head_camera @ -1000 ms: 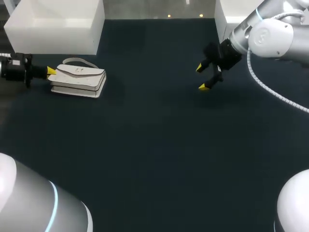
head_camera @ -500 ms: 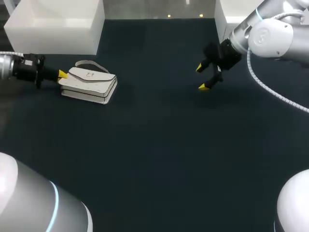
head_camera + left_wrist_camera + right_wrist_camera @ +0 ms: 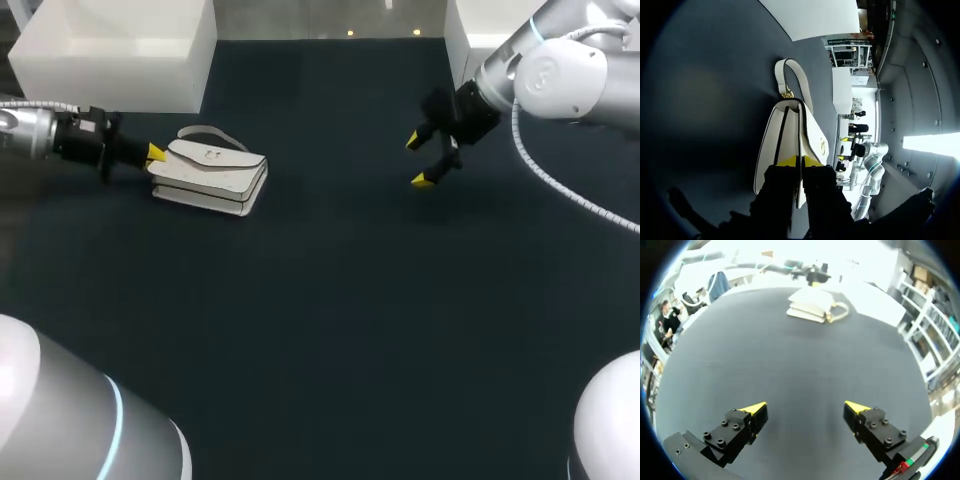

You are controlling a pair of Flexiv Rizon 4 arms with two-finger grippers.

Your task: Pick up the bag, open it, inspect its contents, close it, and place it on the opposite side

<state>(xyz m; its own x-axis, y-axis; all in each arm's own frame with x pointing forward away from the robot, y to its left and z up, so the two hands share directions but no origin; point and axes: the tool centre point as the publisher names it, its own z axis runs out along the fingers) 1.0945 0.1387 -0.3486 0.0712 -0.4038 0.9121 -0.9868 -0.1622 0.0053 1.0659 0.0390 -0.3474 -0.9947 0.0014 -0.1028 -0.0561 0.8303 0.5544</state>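
A white handbag [image 3: 210, 172] with a curved handle [image 3: 205, 133] is at the table's left, flap side up. My left gripper [image 3: 155, 155] comes in from the left and is shut on the bag's near end. In the left wrist view its yellow tips [image 3: 799, 161] pinch the edge of the bag [image 3: 785, 135] between them, and the handle [image 3: 787, 75] is at the bag's far end. My right gripper [image 3: 418, 160] hangs open over the table's right part with nothing in it. Seen from the right wrist, the bag [image 3: 810, 302] lies far ahead of the open fingers [image 3: 805, 409].
A white box [image 3: 120, 50] stands at the back left, just behind the bag. Another white box [image 3: 470, 30] stands at the back right, behind my right arm. Dark table cloth [image 3: 320, 300] spreads between and in front of the two grippers.
My left gripper has moved rightward toward the table's middle, and the bag has travelled with it. The right arm has kept still.
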